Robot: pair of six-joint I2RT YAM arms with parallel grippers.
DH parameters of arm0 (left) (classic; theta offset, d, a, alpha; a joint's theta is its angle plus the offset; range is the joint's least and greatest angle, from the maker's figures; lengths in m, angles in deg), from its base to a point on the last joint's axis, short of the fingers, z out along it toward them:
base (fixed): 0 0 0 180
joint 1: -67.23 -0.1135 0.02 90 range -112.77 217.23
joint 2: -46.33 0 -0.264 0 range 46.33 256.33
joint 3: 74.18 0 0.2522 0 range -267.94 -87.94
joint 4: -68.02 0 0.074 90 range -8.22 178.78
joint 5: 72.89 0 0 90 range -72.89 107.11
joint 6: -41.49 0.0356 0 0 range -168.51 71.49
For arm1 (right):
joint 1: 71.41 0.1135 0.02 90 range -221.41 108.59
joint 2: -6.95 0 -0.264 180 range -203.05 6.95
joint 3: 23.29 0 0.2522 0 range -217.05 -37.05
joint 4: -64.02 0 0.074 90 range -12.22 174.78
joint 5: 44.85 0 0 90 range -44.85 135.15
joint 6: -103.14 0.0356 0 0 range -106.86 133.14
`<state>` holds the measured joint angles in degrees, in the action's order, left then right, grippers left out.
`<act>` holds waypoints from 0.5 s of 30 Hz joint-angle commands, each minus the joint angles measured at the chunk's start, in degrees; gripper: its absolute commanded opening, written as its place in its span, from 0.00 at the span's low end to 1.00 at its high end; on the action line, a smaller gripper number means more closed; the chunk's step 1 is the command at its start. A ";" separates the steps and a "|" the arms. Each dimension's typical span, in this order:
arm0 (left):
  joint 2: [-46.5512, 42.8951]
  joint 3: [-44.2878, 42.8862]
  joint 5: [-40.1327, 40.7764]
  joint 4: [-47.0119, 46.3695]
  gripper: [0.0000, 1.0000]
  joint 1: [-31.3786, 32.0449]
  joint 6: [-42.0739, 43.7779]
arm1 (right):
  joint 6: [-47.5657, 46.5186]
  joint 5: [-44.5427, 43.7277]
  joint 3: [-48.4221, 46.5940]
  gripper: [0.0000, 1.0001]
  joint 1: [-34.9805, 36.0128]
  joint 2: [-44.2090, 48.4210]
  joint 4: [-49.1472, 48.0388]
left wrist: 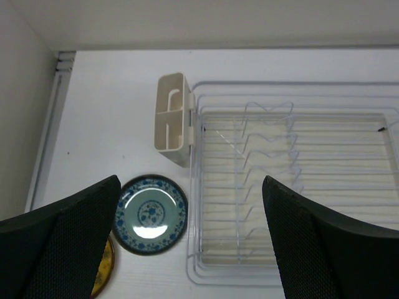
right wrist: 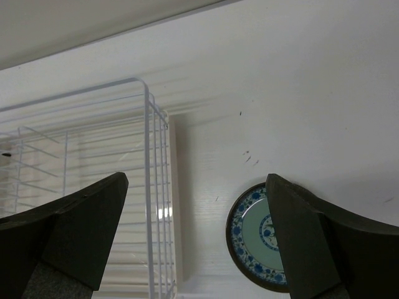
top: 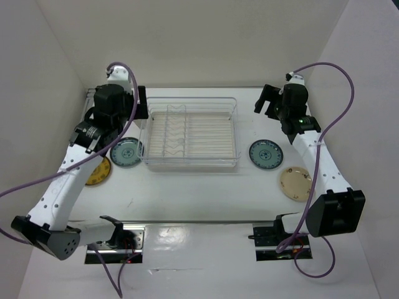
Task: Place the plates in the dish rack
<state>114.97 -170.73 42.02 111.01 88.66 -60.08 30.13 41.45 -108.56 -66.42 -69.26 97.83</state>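
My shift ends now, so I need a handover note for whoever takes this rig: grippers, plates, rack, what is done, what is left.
Left gripper and right gripper: both open, holding nothing.
Dish rack: empty.
Left of it lie the teal plate and amber plate; right of it the second teal plate and cream plate.
Done: nothing loaded.
Left: all four plates.

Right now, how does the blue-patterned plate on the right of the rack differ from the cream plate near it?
The blue-patterned plate has a dark rim and blue rings; the cream plate is beige with small brown markings. The blue-patterned plate lies close to the rack; the cream plate lies farther from it, toward the near edge of the table. Both are round, flat on the table, outside the rack.
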 commanded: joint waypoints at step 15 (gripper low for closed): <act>2.81 9.73 -27.34 5.68 0.99 -33.55 -5.30 | 1.29 -3.16 1.19 1.00 0.19 -1.75 1.74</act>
<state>119.17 -164.76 21.62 119.06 56.21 -64.30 31.38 38.93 -107.75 -66.42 -69.70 98.47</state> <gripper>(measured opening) 0.987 1.000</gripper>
